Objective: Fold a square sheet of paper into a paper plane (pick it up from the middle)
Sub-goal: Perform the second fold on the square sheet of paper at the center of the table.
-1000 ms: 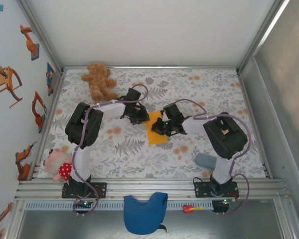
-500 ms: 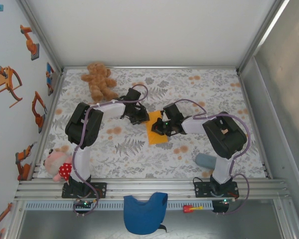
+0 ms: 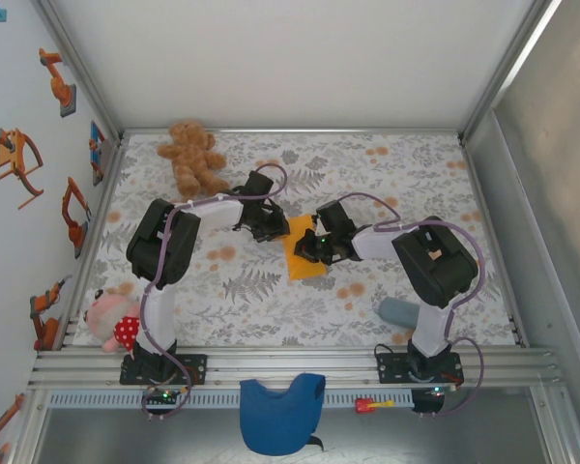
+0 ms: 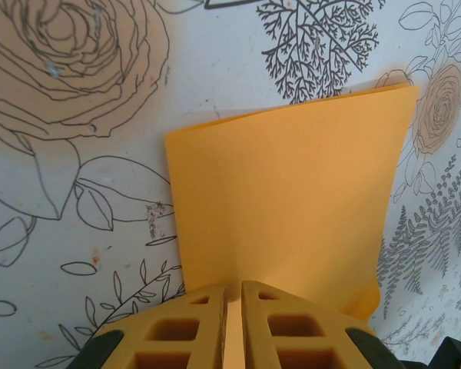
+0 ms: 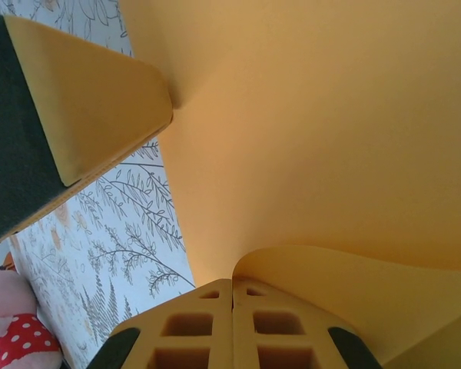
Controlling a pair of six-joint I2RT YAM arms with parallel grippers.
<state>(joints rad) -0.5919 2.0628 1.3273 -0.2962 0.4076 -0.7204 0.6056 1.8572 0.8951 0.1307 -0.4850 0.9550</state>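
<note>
The orange sheet of paper [image 3: 304, 261] lies near the middle of the desk [image 3: 396, 174], between my two arms, part of it flat on the flowered surface and part of it bowed upward. It is no dart yet (I judge the folding to be at an early crease). My left gripper [image 4: 233, 288] is slightly open at the sheet's left edge, with the thin paper running down between its pads. My right gripper [image 5: 232, 288] is closed, and a curl of orange rises right from its fingertips, so I take it to be pinching the opposite side. The two grippers sit close together over the sheet.

To do this fold well, I should hold one pinch as the anchor and carry the other edge across in a low, slow arc, so the thin paper bends and does not buckle or tear. I should match corner to corner before pressing anything flat, since a skewed crease will spoil every later one. Both pinches should be firm, because smooth paper could slide out easily. Only once the edges line up should I press the fold down against the desk.

The teddy bear [image 3: 191, 157] at the far left and the blue cloth [image 3: 280, 411] at the near edge are well apart from the work.
</note>
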